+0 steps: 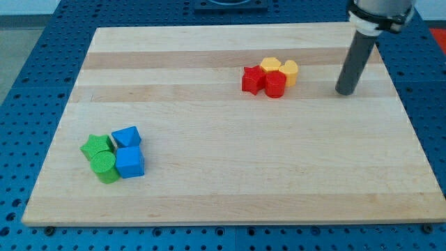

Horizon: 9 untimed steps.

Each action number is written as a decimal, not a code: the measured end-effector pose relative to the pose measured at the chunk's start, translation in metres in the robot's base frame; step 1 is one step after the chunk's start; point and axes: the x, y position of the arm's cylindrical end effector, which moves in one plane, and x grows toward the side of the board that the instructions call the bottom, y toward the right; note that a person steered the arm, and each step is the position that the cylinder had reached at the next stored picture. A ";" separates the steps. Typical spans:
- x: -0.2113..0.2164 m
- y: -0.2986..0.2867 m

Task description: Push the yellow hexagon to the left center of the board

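The yellow hexagon (290, 72) sits in the upper right part of the wooden board (230, 181), at the upper edge of a tight cluster. Touching it are a second yellow block (271, 65), a red cylinder (274, 84) and a red star-like block (252, 79). My tip (344, 92) rests on the board to the right of this cluster, roughly a rod's width and more away from the yellow hexagon, not touching any block.
A second cluster lies at the board's lower left: a green star-like block (96, 146), a green cylinder (105, 166), a blue triangular block (127, 136) and a blue cube (130, 162). A blue pegboard table (35, 84) surrounds the board.
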 end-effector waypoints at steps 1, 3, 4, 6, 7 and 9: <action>-0.021 -0.014; -0.037 -0.058; -0.037 -0.080; -0.040 -0.121; -0.046 -0.142; -0.072 -0.187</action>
